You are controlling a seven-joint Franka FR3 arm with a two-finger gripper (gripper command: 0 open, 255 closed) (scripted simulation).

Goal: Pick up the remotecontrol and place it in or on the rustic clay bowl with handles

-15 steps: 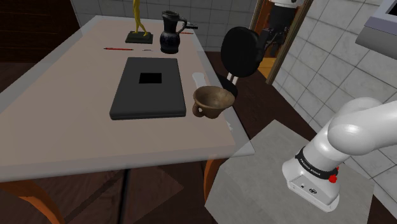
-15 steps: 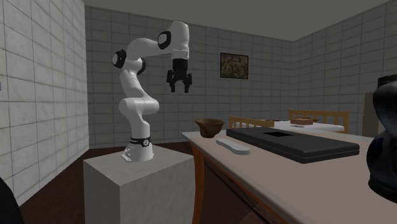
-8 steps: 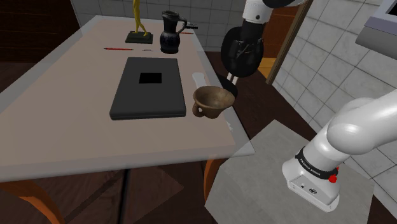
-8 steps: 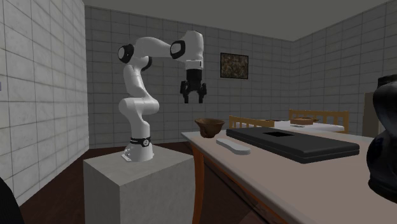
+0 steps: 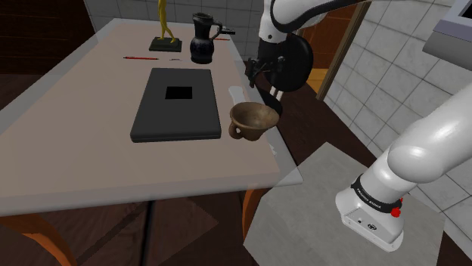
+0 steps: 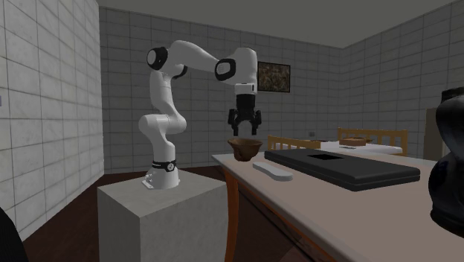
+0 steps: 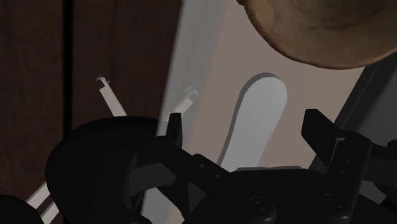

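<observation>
Grey-tiled room; pale table [image 5: 76, 136] bears remote [image 6: 272, 171], brown bowl [image 5: 253, 121], laptop [image 5: 174, 117].

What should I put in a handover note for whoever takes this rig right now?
Gripper: open and empty, a short way above the table. In the wrist view the remote lies between its spread fingers, untouched.
Remote control: pale grey, flat on the table between the closed laptop and the table edge, apart from the bowl.
Clay bowl: brown, upright, nothing in it, near the same edge.
Done: approach only; nothing grasped.
Left: lower, shut on the remote, lift it, set it in the bowl.
</observation>
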